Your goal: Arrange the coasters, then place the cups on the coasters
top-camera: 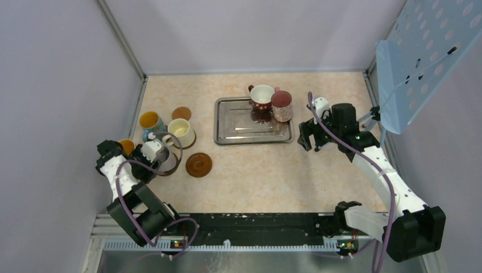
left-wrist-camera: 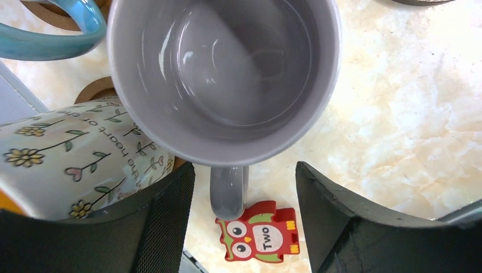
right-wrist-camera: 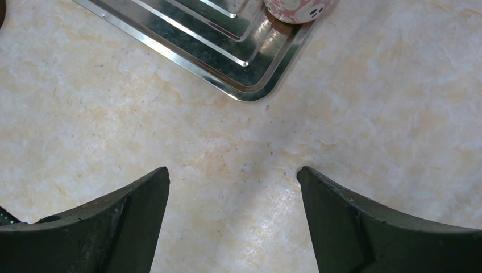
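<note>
A lilac cup (left-wrist-camera: 227,74) stands upright on a brown coaster (top-camera: 175,169). Its handle (left-wrist-camera: 228,190) lies between the fingers of my left gripper (left-wrist-camera: 244,170), which is open and touches neither side. Beside it stand a white patterned cup (left-wrist-camera: 74,153), a blue cup (top-camera: 150,120) and a cream cup (top-camera: 181,132). Two bare coasters lie at the far left (top-camera: 182,112) and nearer the middle (top-camera: 198,164). A red cup (top-camera: 262,95) and a maroon-pink cup (top-camera: 282,106) stand on the steel tray (top-camera: 239,133). My right gripper (right-wrist-camera: 233,170) hangs open over bare table by the tray's corner (right-wrist-camera: 244,74).
A red owl tag (left-wrist-camera: 258,236) marked "Two" lies on the table under the lilac cup's handle. Grey walls close in the left and far sides. A blue perforated panel (top-camera: 432,51) hangs at the upper right.
</note>
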You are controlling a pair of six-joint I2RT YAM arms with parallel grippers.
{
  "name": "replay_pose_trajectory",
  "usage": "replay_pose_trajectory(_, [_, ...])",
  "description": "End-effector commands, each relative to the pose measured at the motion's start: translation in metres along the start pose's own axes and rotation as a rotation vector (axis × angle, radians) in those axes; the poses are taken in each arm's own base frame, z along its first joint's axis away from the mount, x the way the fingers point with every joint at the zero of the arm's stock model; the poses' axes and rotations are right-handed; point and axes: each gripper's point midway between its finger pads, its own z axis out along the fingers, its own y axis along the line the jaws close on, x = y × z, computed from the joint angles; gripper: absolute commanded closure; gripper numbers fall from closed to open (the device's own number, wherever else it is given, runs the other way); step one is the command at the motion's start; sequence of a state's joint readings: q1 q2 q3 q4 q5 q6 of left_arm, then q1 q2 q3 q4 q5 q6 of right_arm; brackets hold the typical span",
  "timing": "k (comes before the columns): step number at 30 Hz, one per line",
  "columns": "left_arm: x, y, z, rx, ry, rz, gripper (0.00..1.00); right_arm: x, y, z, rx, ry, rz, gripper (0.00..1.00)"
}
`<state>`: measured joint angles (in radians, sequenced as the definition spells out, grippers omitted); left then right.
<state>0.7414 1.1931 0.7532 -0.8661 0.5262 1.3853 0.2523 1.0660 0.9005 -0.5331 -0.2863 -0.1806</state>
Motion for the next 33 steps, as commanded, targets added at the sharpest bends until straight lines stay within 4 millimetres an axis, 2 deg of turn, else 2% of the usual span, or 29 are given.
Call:
replay_pose_trajectory(1, [-0.022,0.005,-0.023,-0.02,-0.047,0.045,0.29,-0.008,0.0,0.0,-0.003,-0.049,0.0,0.16])
replay_pose_trajectory(3, [-0.033,0.008,-0.032,-0.023,-0.074,0.049,0.28,-0.007,0.0,0.0,-0.006,-0.046,0.001,0.16])
replay_pose_trajectory(7, [-0.068,0.008,-0.052,0.014,-0.179,0.05,0.11,-0.007,0.001,0.0,-0.011,-0.048,0.003,0.16])
replay_pose_trajectory(10, [-0.094,0.014,-0.06,0.051,-0.195,0.001,0.04,-0.008,0.002,0.0,-0.016,-0.05,0.011,0.16])
replay_pose_trajectory(14, [-0.127,0.013,-0.05,0.132,-0.165,-0.022,0.02,-0.007,0.003,0.002,-0.023,-0.047,0.02,0.16])
replay_pose_trajectory(19, [-0.16,0.026,-0.027,0.095,-0.127,-0.049,0.05,-0.004,0.003,0.002,-0.019,-0.041,0.021,0.16])
replay_pose_trajectory(22, [-0.166,0.034,-0.007,0.076,-0.075,-0.041,0.06,-0.003,0.003,0.001,-0.018,-0.042,0.024,0.16])
replay_pose_trajectory(25, [-0.16,0.041,0.01,0.084,-0.004,-0.058,0.07,-0.001,0.003,0.001,-0.015,-0.036,0.023,0.16])
replay_pose_trajectory(29, [-0.156,0.054,0.022,0.079,0.053,-0.082,0.06,-0.001,0.001,0.0,-0.003,-0.034,0.018,0.16])
replay_pose_trajectory(33, [-0.151,0.056,0.029,0.101,0.083,-0.086,0.05,0.0,0.001,0.0,0.001,-0.031,0.017,0.16])
